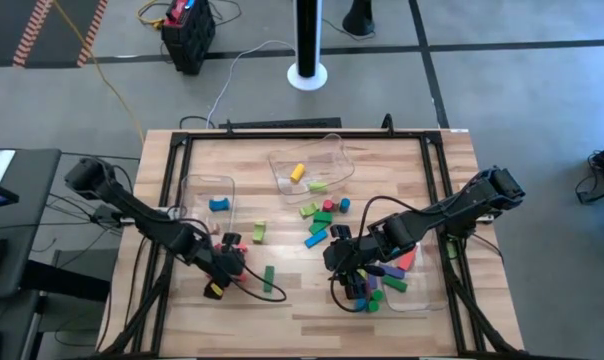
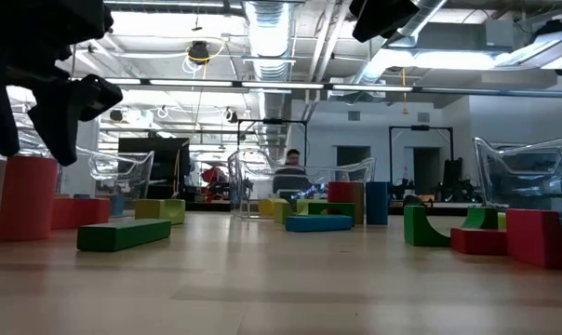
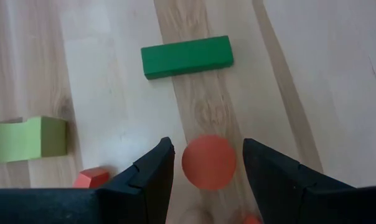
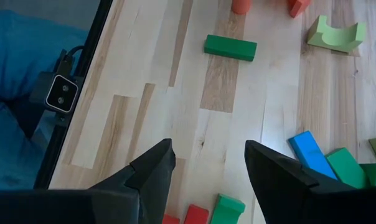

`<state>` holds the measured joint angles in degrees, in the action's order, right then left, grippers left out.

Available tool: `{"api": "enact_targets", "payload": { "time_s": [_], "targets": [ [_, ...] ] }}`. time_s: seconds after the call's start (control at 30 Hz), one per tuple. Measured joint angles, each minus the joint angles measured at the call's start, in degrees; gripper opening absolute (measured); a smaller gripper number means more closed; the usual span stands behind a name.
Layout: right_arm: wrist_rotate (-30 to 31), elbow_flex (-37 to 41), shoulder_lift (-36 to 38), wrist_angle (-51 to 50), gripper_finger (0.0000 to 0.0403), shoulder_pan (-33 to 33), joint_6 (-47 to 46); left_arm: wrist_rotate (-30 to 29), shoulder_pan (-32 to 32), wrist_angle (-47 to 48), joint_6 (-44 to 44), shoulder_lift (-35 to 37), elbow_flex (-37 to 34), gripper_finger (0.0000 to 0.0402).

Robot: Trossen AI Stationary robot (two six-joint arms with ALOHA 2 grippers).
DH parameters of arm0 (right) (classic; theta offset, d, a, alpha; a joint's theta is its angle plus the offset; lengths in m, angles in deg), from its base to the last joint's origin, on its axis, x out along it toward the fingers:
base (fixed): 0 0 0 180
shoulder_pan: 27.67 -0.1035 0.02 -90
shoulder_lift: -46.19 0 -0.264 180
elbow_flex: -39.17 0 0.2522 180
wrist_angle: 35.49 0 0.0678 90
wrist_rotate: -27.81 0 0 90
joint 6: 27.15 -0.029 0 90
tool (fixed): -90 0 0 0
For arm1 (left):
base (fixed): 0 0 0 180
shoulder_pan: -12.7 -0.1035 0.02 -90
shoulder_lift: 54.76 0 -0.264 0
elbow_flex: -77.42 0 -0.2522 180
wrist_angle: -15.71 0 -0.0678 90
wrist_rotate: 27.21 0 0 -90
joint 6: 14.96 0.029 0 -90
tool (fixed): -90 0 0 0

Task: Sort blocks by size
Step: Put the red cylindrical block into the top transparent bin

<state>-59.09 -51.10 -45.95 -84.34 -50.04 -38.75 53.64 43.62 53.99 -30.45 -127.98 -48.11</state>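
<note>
Three clear plastic bins [image 1: 312,162] on the wooden desk [image 1: 382,300]; left pincer [image 3: 206,165], lower left, spread open astride one red cylinder block [image 3: 208,162], ungripped; one green bar block [image 1: 269,279] beside; right pincer [image 4: 206,168], lower centre-right, open, empty.

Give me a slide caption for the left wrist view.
Left gripper open, fingers either side of a red cylinder standing on end, green bar beyond.

Your low view shows the red cylinder [image 2: 26,197] at left, right bin's [image 1: 419,290] blocks [image 1: 374,292] too small to tell, under the right gripper [image 1: 344,262]
</note>
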Motion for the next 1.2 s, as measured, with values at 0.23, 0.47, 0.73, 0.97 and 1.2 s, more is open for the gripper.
{"api": "enact_targets", "payload": {
  "time_s": [0.23, 0.47, 0.73, 0.97, 1.2],
  "targets": [
    [0.0, 0.0, 0.0, 0.6, 0.0230, 0.0, 0.0, -1.5, 0.2, 0.1, 0.8, -0.1, 0.1, 0.0186],
    [0.0, 0.0, 0.0, 0.9, 0.0230, 0.0, 0.0, -1.6, 0.5, 0.5, 1.8, -2.9, 0.1, 0.0186],
    [0.0, 0.0, 0.0, 0.9, 0.0230, 0.0, 0.0, -2.4, 0.7, 3.6, 5.4, -7.9, 5.7, 0.0174],
    [0.0, 0.0, 0.0, 0.9, 0.0230, -0.3, 0.0, -2.8, 0.7, 7.8, 6.4, -10.3, 7.3, 0.0149],
    [0.0, 0.0, 0.0, 0.9, 0.0230, -0.5, 0.0, -3.1, 0.7, 8.3, 5.7, -10.3, 7.3, 0.0164]
  ]
}}
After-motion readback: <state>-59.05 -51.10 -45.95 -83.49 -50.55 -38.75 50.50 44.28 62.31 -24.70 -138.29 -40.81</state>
